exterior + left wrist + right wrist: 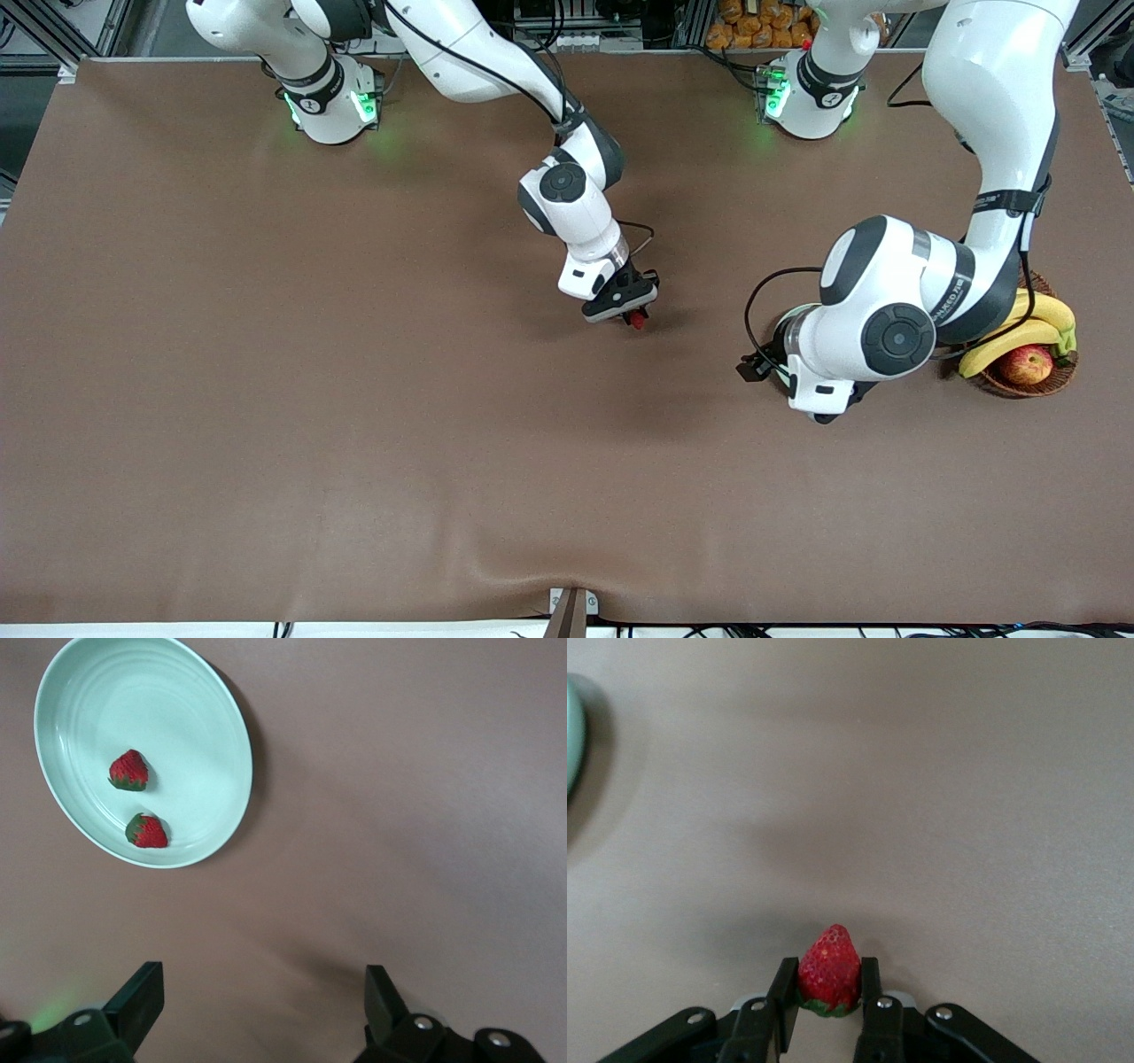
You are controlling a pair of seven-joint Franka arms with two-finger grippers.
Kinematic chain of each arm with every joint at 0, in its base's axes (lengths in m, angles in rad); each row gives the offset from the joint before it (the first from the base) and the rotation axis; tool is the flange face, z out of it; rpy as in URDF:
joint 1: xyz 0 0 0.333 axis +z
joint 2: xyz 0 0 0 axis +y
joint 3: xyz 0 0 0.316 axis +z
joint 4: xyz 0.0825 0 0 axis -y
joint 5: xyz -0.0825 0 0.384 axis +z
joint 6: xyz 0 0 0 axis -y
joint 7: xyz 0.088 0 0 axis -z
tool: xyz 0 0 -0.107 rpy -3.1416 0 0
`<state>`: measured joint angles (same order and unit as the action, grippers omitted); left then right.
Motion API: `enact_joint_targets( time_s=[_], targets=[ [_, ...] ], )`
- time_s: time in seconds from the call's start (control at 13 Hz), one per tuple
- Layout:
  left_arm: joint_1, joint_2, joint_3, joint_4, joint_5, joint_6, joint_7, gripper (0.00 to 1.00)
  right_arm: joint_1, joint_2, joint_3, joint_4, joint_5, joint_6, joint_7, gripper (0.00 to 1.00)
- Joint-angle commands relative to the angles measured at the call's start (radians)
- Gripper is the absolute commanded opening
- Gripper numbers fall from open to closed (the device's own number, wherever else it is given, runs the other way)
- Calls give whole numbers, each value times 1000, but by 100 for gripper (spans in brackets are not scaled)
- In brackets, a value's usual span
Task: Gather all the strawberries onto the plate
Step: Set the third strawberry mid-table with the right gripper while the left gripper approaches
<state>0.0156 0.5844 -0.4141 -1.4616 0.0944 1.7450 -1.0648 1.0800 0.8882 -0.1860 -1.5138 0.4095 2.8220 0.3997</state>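
Note:
My right gripper (631, 312) is shut on one strawberry (636, 322), over the middle of the table. In the right wrist view the red berry (830, 970) sits between the fingers (782, 992), tip pointing out. The mint-green plate (190, 704) holds two more strawberries (129, 771) (147, 831). Its rim shows at the edge of the right wrist view (571, 735). In the front view the left arm's wrist hides most of the plate. My left gripper (261, 1001) is open and empty, over bare table beside the plate.
A brown wicker basket (1059, 377) with bananas (1032, 323) and a red-yellow apple (1026, 363) stands at the left arm's end of the table, next to the left arm's elbow. A brown cloth (354, 399) covers the table.

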Motion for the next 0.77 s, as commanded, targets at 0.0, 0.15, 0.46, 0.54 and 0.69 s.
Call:
enact_joint_targets(
  time_s=[0.0, 0.15, 0.46, 0.54, 0.69],
  targets=[
    [7, 8, -6, -29, 16, 25, -6, 100, 2, 8, -20, 12, 3, 2, -9, 99],
    [6, 32, -6, -42, 10, 54, -9, 100, -8, -3, -24, 4, 2, -3, -15, 100],
    [-23, 55, -6, -54, 13, 106, -9, 100, -14, -90, -116, -28, 0, -128, -70, 100],
    [-41, 66, -6, -49, 18, 110, -7, 100, -15, -112, -157, -26, 2, -200, -99, 100],
    [-81, 78, -6, -51, 21, 136, 12, 100, -25, -171, -234, -23, 3, -341, -169, 100]
  ],
)
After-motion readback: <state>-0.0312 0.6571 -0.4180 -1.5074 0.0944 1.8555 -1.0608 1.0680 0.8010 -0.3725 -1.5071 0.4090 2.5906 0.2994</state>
